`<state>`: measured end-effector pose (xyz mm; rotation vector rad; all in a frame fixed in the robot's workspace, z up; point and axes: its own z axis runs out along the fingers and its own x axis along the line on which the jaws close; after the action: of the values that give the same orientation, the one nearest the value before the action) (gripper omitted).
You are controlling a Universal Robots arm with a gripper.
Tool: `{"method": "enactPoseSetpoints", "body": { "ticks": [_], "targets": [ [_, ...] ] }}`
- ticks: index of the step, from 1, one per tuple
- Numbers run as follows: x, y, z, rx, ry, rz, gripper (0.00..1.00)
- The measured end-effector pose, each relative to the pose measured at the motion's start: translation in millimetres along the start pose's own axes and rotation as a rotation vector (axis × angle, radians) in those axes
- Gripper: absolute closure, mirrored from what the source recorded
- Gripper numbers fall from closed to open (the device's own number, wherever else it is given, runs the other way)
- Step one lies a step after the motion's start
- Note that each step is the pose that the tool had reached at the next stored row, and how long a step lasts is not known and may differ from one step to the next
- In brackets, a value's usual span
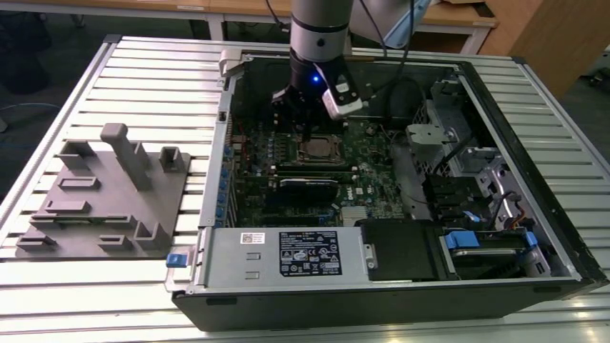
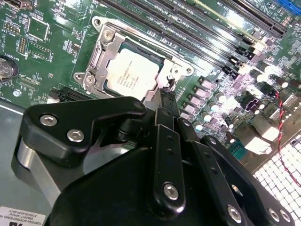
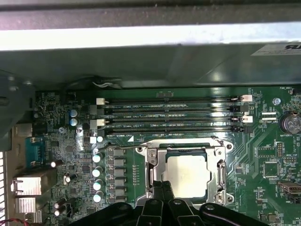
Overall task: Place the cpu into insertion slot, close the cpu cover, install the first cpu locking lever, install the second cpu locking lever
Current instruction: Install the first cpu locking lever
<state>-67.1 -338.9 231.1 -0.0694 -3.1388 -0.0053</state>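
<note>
The cpu (image 2: 130, 73) lies flat in the insertion slot (image 3: 186, 153) on the green motherboard, its silver face showing. Over it the cpu cover (image 2: 100, 52) is folded down, framing the chip (image 3: 187, 175) through its window. A thin metal lever (image 3: 188, 143) runs along the cover's edge beside the memory slots. My gripper (image 2: 167, 96) is shut, its black fingertips together, right at the cover's rim beside the chip; nothing shows between them. In the exterior view the gripper (image 1: 306, 137) hangs low inside the open computer case, just over the socket (image 1: 319, 151).
Long black memory slots (image 3: 169, 115) lie next to the socket. A black expansion card (image 1: 310, 183) sits in front of it, a power supply (image 1: 286, 254) nearer still. Cables (image 1: 412, 91) and drive bays (image 1: 476, 186) crowd the exterior view's right. A grey fixture block (image 1: 105, 193) stands outside the case.
</note>
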Motion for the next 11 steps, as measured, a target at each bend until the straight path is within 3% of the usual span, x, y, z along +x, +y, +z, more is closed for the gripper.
{"method": "enactPoseSetpoints", "body": {
  "ticks": [11],
  "targets": [
    [0.4,0.0,-0.5,0.0,0.0,0.0,0.89]
  ]
}}
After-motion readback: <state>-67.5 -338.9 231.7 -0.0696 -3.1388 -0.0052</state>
